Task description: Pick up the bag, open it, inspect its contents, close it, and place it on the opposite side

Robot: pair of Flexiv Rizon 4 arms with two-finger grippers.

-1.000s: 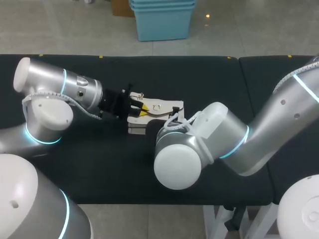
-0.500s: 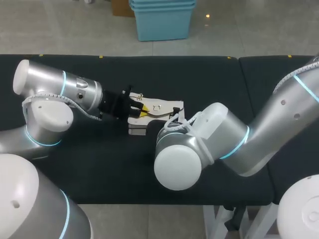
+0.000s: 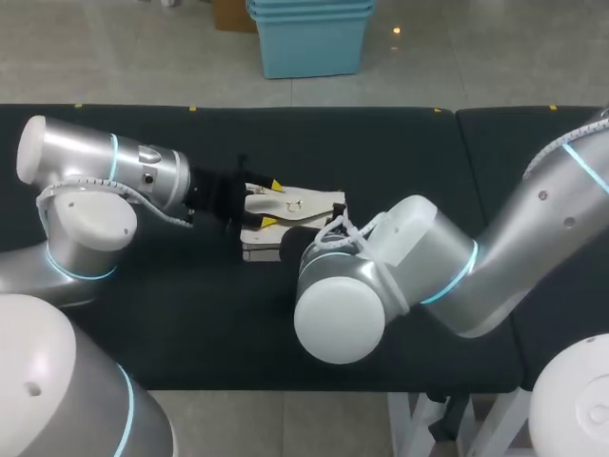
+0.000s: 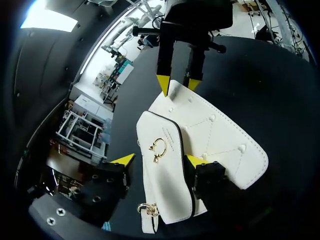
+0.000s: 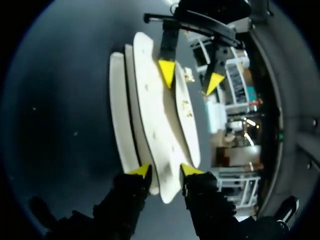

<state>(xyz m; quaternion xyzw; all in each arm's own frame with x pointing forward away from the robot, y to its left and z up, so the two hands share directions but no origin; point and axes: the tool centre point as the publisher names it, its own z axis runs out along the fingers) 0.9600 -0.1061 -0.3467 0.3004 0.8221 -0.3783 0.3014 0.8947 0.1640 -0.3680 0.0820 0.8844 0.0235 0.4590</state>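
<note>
Fingers of the left arm (image 4: 124, 161) stand wide, straddling one end of the bag (image 4: 210, 135); the right arm's fingers (image 5: 141, 171) pinch its other end, set narrow. White and flat, of stitched panels with a gold clasp (image 4: 159, 149), it sits near the middle of the matte black desk (image 3: 219, 314).

I'm working in what is looking like a robotics lab: my silver left arm (image 3: 95, 171) and right arm (image 3: 533, 228) are hanging over a black-topped table (image 3: 381, 143).
</note>
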